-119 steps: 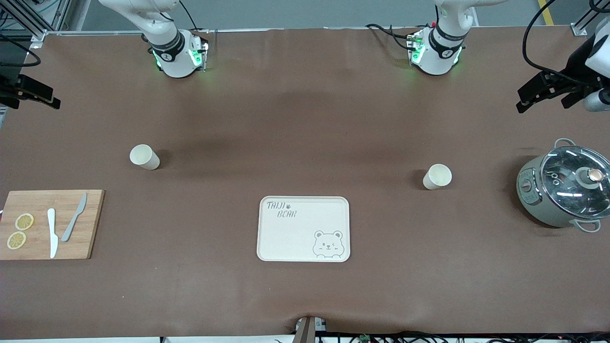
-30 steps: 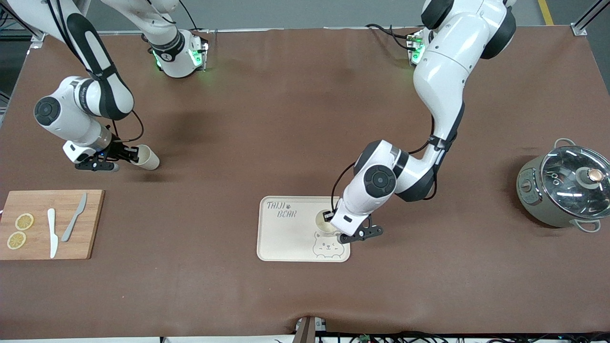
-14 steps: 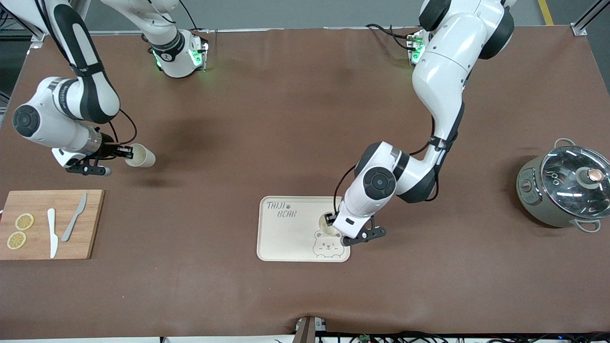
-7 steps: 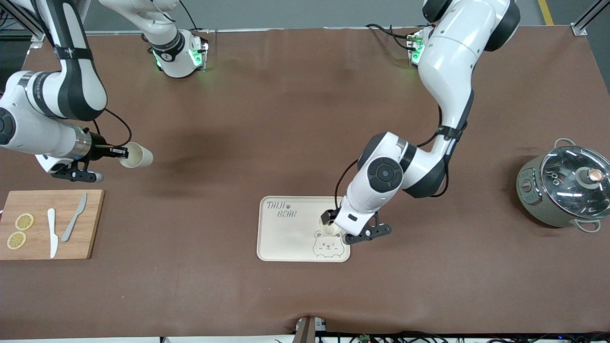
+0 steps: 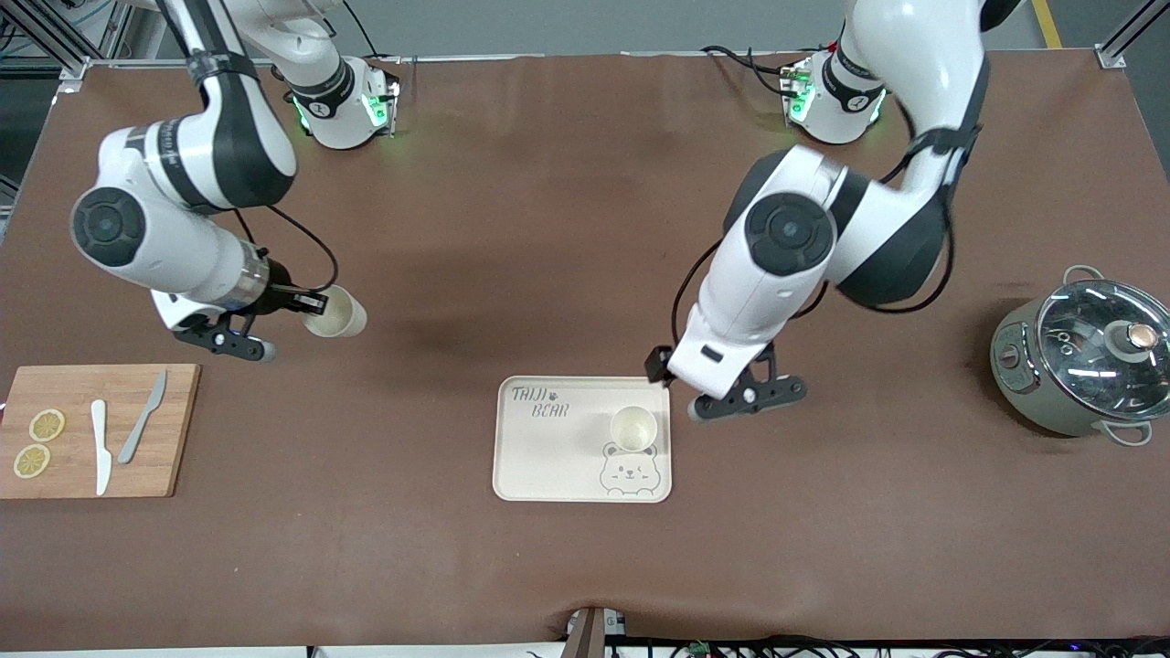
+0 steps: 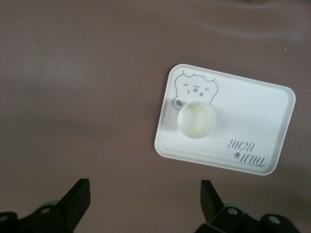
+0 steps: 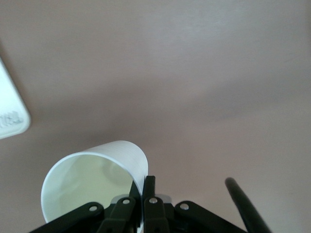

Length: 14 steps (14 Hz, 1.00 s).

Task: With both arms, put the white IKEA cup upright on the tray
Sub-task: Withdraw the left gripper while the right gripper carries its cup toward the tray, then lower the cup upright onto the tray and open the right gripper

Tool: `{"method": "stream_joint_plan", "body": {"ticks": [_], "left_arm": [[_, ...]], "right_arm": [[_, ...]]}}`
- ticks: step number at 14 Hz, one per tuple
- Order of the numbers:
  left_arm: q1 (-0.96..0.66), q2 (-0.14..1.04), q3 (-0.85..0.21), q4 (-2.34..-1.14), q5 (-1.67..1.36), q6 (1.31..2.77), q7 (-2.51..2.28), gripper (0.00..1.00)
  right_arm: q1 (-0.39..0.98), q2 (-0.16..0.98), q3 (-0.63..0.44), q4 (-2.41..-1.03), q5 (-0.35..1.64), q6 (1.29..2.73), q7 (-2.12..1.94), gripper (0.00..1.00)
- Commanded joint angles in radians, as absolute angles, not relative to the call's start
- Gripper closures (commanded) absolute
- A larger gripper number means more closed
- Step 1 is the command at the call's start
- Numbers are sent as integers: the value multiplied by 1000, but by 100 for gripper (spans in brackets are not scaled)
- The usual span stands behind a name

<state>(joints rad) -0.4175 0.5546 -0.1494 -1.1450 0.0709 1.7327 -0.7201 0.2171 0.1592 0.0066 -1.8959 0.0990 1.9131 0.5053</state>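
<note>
One cup (image 5: 632, 428) stands upright on the tray (image 5: 548, 457) below the left gripper's (image 6: 146, 204) spread fingers; right gripper (image 5: 306, 302) fingers pinch another cup's (image 5: 336, 313) rim.

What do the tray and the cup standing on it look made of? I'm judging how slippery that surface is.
The tray looks like matte cream plastic or melamine: smooth, rounded corners, printed grey lettering and bear, no glare. The cup on the tray looks like thin matte off-white plastic with a plain rim; paper cannot be excluded.
</note>
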Motion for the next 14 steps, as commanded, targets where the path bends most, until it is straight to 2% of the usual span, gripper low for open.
{"method": "stream_joint_plan", "body": {"ticks": [1, 3, 7, 11, 14], "left_arm": [[-368, 421, -143, -1218, 91, 1610, -612, 0], [-316, 332, -143, -1258, 91, 1550, -549, 0], [-221, 155, -143, -1411, 91, 1543, -485, 0], [-151, 65, -144, -1494, 91, 1549, -428, 0], [-109, 41, -144, -1523, 91, 1554, -385, 0]], "right_arm": [[273, 262, -3, -1780, 144, 1910, 632, 100], [339, 316, -5, -1723, 153, 1931, 739, 100], [406, 419, -3, -1631, 155, 1997, 897, 100], [452, 552, -5, -1531, 149, 2052, 1018, 100], [512, 662, -5, -1468, 144, 2176, 1116, 100]]}}
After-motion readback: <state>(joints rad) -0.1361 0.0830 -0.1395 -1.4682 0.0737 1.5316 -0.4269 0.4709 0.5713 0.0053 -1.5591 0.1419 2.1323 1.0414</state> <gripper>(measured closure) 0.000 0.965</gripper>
